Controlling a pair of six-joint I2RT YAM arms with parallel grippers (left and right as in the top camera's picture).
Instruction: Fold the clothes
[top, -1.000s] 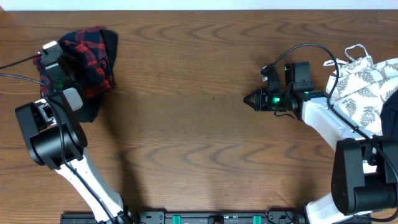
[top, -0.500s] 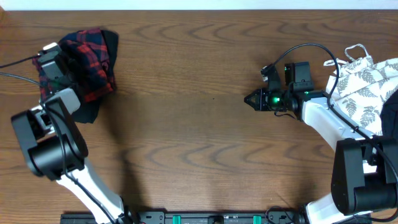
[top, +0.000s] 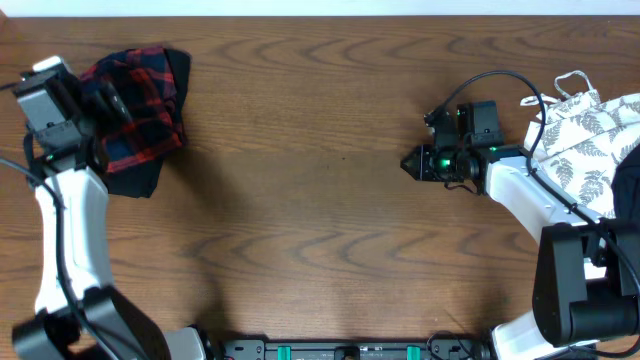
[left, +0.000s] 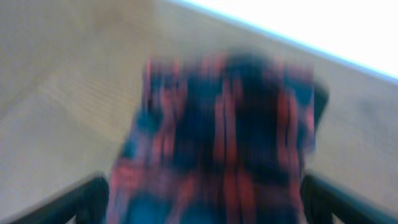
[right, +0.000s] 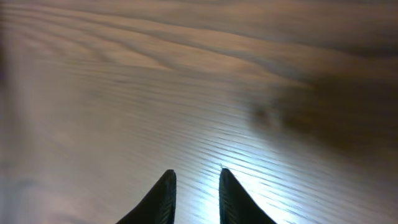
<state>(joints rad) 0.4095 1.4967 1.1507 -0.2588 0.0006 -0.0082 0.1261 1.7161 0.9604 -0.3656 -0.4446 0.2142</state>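
While the left gripper (left: 202, 186) has its jaws spread wide, the plaid shirt (left: 230, 124) lies bunched just ahead, between them: soft, limp, likely best pinched at a hem edge. The right gripper (right: 194, 180), jaws barely parted, pinches nothing.

Two robot arms stand at the surface (top: 320, 200), with one gripper each: a left gripper (top: 98, 103) and a right gripper (top: 410, 162). One plaid shirt (top: 135, 105) sits at the far left corner. One white leaf-print garment (top: 590, 140) lies at the right edge.
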